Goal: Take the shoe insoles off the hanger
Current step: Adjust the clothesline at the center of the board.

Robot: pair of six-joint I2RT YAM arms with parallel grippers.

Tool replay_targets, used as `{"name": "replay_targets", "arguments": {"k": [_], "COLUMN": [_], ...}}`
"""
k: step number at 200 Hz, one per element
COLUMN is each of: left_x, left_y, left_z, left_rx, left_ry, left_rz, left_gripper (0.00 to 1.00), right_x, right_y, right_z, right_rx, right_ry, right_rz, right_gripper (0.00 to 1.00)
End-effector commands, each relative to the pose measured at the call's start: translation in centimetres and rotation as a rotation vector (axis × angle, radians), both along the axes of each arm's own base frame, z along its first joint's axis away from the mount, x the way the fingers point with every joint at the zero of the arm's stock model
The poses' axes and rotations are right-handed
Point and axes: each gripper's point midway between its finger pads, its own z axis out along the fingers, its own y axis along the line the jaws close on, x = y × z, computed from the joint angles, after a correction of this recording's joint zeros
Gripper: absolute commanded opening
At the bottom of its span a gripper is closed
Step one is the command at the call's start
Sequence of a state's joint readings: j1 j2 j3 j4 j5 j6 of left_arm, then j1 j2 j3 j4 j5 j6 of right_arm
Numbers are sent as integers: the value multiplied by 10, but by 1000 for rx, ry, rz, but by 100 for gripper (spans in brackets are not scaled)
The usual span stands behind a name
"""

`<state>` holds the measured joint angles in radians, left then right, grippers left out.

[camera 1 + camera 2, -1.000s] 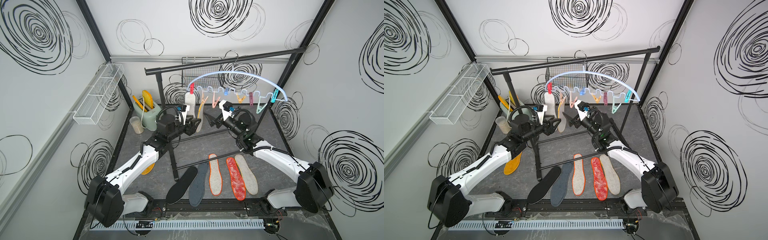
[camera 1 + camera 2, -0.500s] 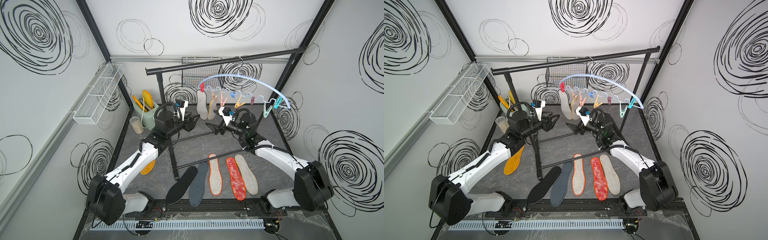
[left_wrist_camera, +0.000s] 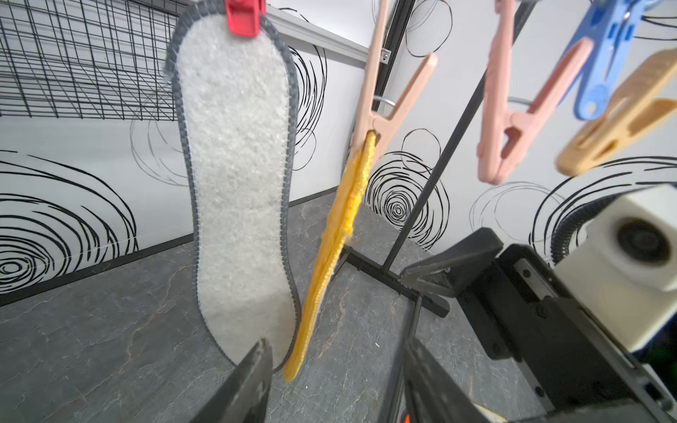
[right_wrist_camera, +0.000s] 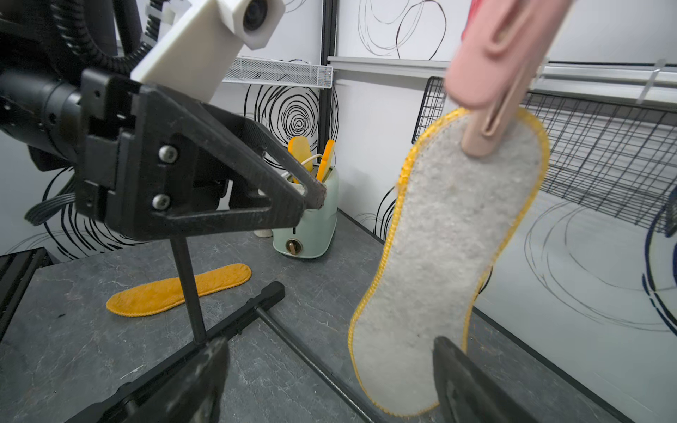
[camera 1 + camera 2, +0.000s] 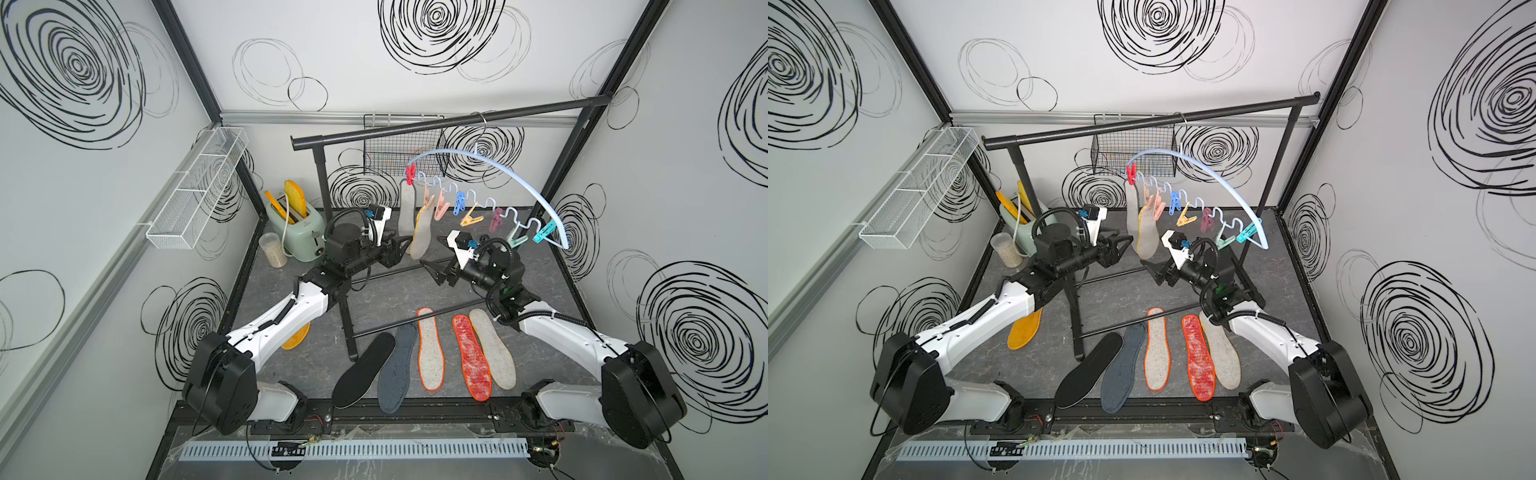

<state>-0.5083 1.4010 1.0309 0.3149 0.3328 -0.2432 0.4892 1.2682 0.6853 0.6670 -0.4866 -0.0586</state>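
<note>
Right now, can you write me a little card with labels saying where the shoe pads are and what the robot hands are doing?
Hanger: pale blue arched plastic hanger, hooked on the black rail
Still clipped: grey-edged white fleecy insole on red peg; yellow-edged grey felt insole on pink peg
On the floor: black insole, dark grey-blue insole, white orange-edged insole, mottled red insole, beige felt insole, orange-yellow insole
Left gripper: open, empty, beside the hanging pair
Right gripper: open, empty, on the pair's other side

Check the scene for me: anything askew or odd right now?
The hanger hangs twisted at an angle to the black rail, not along it; the grey-edged insole and yellow-edged insole both hang at one end.
</note>
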Motion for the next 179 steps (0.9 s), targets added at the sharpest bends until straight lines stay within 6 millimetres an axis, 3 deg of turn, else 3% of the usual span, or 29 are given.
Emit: {"name": "replay_targets", "arguments": {"k": [1, 36, 57, 97, 135, 167, 179], "left_x": [5, 22, 40, 54, 80, 78, 79], "left_y": [-16, -38, -36, -42, -30, -39, -44], "left_z": [23, 24, 22, 18, 12, 14, 4], "left_rx": [-29, 17, 23, 48, -3, 16, 64], "left_ry": [-115, -180, -189, -233, -204, -285, -271], "left_rz": [-11, 6, 67, 44, -6, -131, -191], "left_gripper": [63, 61, 60, 59, 58, 57, 57], "right_x": [-9, -19, -29, -43, -57, -56, -56], "right_y": [-6, -11, -17, -29, -38, -43, -42], "right_z": [14, 11, 13, 0, -12, -19, -20], "right_rx": [52, 52, 66, 70, 88, 83, 82], "right_ry": [-41, -28, -36, -36, -29, -15, -11], "right_rz": [-11, -12, -11, -38, -50, -78, -74], "right_gripper": [88, 87, 87, 87, 86, 86, 86]}}
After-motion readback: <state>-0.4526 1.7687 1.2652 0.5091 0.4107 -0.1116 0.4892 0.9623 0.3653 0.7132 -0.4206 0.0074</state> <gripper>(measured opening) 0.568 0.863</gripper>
